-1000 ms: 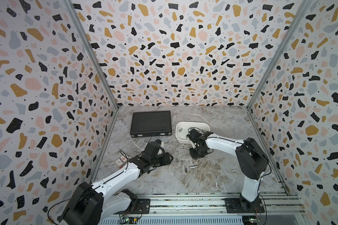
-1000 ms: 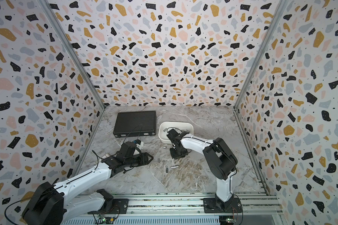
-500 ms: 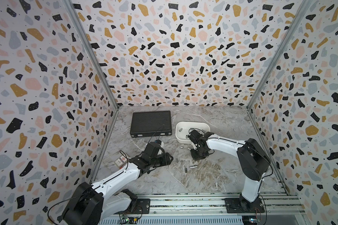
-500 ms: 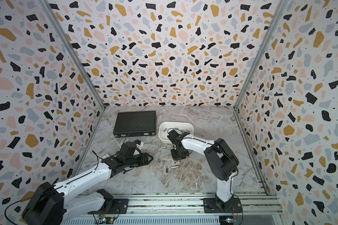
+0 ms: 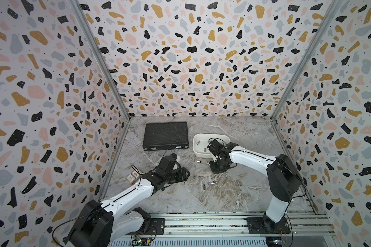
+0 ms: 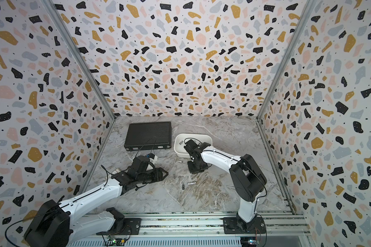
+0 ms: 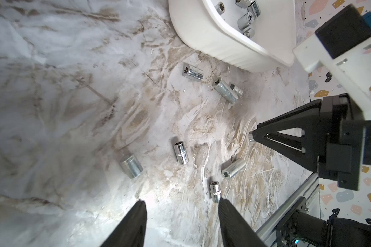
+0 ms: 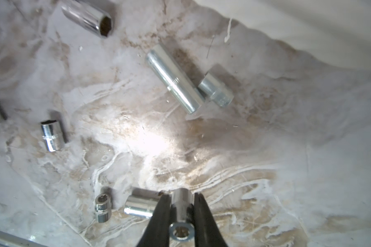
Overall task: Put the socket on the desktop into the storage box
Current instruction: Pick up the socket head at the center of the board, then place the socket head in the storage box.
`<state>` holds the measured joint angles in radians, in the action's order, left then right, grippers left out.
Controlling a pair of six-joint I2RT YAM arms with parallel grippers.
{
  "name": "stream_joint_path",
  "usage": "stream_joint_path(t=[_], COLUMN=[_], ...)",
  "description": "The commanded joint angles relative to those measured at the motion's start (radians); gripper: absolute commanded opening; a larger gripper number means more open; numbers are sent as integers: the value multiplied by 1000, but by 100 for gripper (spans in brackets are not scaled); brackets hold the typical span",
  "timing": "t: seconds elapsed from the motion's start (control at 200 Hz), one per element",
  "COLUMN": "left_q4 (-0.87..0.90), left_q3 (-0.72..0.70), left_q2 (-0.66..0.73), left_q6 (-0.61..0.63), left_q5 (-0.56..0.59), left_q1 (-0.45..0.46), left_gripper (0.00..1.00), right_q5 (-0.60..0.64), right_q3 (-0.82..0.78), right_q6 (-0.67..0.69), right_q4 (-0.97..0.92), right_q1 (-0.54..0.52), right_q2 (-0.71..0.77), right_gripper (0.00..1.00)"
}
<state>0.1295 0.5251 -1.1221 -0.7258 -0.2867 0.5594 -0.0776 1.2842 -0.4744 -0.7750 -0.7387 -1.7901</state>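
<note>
The right fingers [image 8: 162,213] are closed on a small chrome socket [image 8: 181,213] and pinch it from two sides. The open end of the socket faces the wrist camera. Whether the socket touches the desk [image 5: 234,192] cannot be told. In both top views these fingers point down at the desk just in front of the storage box [image 5: 196,147], so the pinched socket is outside the box, near its front wall. Another short socket [image 8: 137,206] lies on the desk just beside one of the right fingers.

The left fingers [image 7: 133,226] are spread apart and hold nothing. They hang low over the desk, well apart from the storage box. A little socket [image 7: 215,191] lies just beside the tip of one of them, and it is not between them.

More loose sockets [image 7: 180,153] lie on the desk between the two arms. A long one [image 8: 174,79] touches a short one [image 8: 215,89] near the box wall. Some sockets [image 7: 246,19] already lie inside the storage box. A closed black case [image 5: 165,133] stands beside the box, toward the back wall.
</note>
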Motion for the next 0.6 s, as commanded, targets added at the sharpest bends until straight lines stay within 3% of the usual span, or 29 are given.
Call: stream_joint_path(t=[0.0,0.596], left_q4=[-18,-2], left_q3=[48,149], left_q2=[1,-55], left_q6=[15,39], left_q5=[7,21], left_q1=[5,5], left_gripper=[58,57], right_q5=[10,3], right_q3=[67,358], right_q6=[20,73], right_q4=[-46,-97], right_q1=[9,133], right_q2=[43,-78], right_gripper=[12,12])
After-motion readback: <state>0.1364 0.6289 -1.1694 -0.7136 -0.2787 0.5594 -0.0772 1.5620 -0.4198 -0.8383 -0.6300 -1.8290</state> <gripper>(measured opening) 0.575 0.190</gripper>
